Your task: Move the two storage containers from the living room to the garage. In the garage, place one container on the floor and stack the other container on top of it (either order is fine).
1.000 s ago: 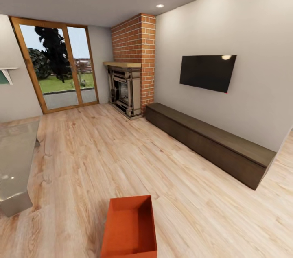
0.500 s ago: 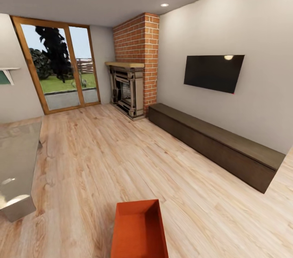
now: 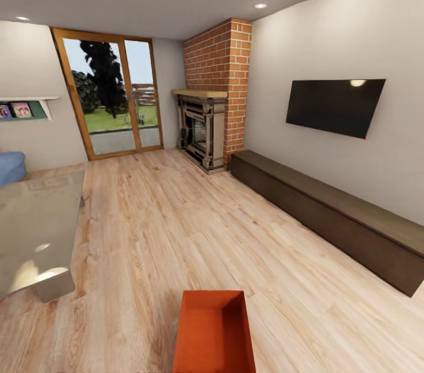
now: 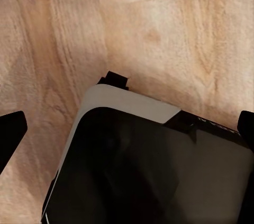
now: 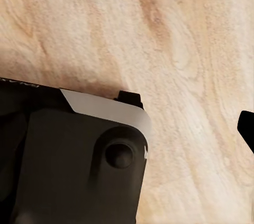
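Observation:
I am in the living room, on its light wood plank floor (image 3: 176, 220). One red-orange open-topped storage container (image 3: 215, 332) sits on the planks at the bottom of the head view, close in front of me, empty and partly cut off by the frame edge. In the left wrist view, my left gripper (image 4: 127, 131) hangs open above my own dark base, its fingertips (image 4: 10, 134) wide apart with nothing between them. My right gripper (image 5: 127, 134) also hangs over the base and planks, with one fingertip (image 5: 246, 128) at the frame's far edge and nothing held.
A grey low table (image 3: 35, 232) stands at the left with a blue sofa (image 3: 10, 166) behind it. The brick fireplace (image 3: 206, 126) is in the far corner beside a glass door (image 3: 115, 96). A long dark cabinet (image 3: 330, 220) runs along the right wall under a TV (image 3: 334, 107).
The head camera has turned left, so the whole room has slid right in the picture. The sofa and more of the wall shelf have come into view. The container sits slightly lower in frame.

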### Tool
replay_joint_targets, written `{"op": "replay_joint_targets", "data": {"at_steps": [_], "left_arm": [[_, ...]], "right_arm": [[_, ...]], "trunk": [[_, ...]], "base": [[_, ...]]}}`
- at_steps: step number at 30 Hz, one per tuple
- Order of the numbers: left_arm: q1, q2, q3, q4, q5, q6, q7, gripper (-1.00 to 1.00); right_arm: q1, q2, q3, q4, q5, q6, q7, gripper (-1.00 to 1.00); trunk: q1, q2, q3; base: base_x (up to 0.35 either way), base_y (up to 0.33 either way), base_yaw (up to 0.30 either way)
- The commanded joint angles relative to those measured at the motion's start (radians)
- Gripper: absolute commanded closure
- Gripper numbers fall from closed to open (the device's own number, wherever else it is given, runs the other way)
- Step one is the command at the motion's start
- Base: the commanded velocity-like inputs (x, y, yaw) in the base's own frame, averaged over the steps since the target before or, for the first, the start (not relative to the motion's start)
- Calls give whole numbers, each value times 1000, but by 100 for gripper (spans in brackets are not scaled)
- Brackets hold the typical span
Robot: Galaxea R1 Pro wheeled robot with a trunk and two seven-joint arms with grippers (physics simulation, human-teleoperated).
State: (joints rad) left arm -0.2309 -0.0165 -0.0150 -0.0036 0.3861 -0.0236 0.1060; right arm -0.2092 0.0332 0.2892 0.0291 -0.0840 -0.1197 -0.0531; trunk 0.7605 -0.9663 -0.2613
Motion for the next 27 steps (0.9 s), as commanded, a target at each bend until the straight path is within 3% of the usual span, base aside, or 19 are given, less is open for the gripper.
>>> {"op": "replay_joint_targets", "data": {"at_steps": [1,27], "left_arm": [[-1,0,-2,1,5,-2,3,-100],[-1,0,-2,0,5,-3,3,-100]], "right_arm": [[-1,1,8,3,-9,-6,-2,-100],[-1,2,10,3,-8,-14,-2,-100]], "trunk": [[0,-1,-1],[0,-1,-1]], "base": [[0,0,177],[0,0,11]]}}
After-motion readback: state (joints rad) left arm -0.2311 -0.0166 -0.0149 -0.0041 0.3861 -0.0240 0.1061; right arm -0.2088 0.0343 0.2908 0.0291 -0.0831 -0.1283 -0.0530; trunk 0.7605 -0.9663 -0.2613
